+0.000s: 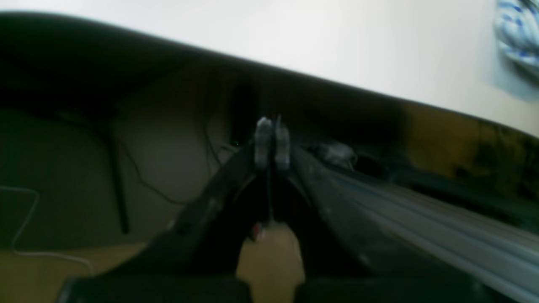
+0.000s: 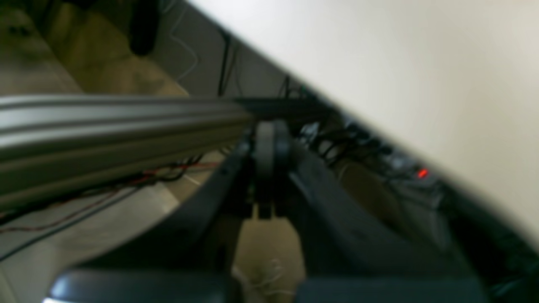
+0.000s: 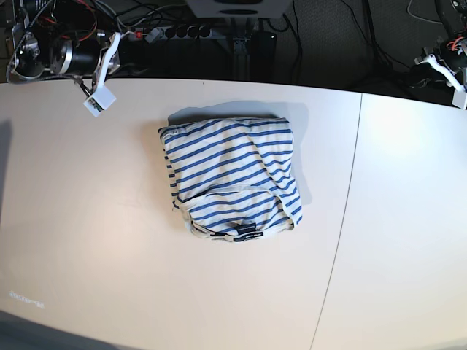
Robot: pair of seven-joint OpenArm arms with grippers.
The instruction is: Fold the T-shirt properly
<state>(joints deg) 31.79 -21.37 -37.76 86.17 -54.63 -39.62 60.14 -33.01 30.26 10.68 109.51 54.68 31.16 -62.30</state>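
The T-shirt (image 3: 230, 179), cream with thin blue stripes, lies folded into a compact bundle at the middle of the white table (image 3: 80, 219). Its dark neck label (image 3: 248, 235) faces the front edge. A corner of the shirt also shows in the left wrist view (image 1: 518, 33). My left gripper (image 1: 272, 126) is shut and empty, held off the table beyond its edge. My right gripper (image 2: 269, 130) is shut and empty, also beyond the table's edge. In the base view both arms sit at the back corners, the right arm (image 3: 44, 55) and the left arm (image 3: 445, 62), far from the shirt.
A seam (image 3: 350, 182) splits the tabletop right of the shirt. A power strip (image 3: 171, 31) and cables lie behind the back edge. A metal rail runs beside each gripper (image 1: 442, 227) (image 2: 105, 126).
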